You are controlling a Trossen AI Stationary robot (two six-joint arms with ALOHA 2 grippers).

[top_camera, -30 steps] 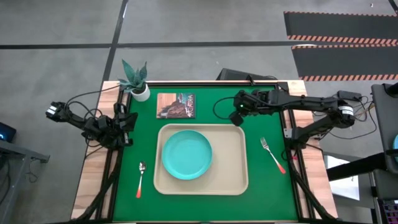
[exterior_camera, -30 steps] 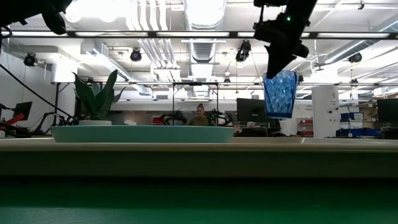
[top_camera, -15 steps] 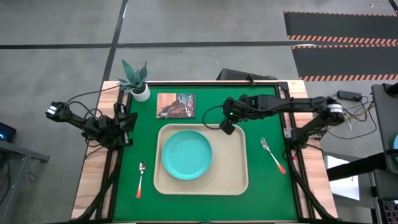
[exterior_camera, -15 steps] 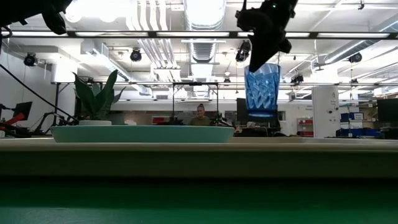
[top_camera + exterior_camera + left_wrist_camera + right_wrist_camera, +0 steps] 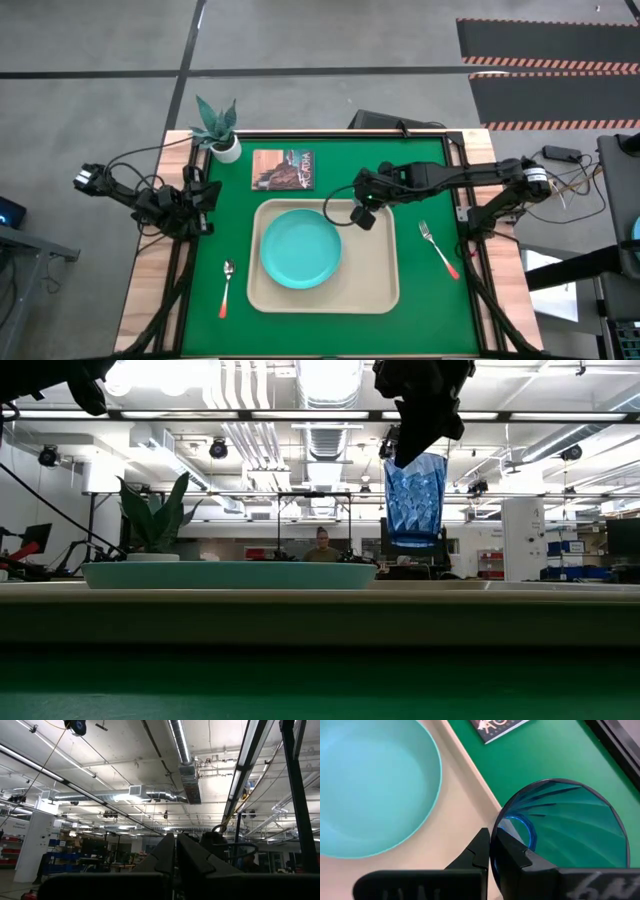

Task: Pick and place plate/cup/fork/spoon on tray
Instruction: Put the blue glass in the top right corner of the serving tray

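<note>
We see the right gripper (image 5: 492,851) pinching the cup (image 5: 560,832) rim above the tray (image 5: 380,260); the card (image 5: 283,169) reads "ACADIA".

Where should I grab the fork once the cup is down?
Take the fork by its red-orange handle, from straight above, fingers across the shaft. It lies flat on the green mat right of the tray, tines pointing away, nothing crowding it.

The cup (image 5: 414,500) is clear blue plastic, ribbed and glossy. The plate (image 5: 300,248) and tray (image 5: 375,275) look smooth and matt. The tabletop (image 5: 430,290) has green cloth with a wood edge.
</note>
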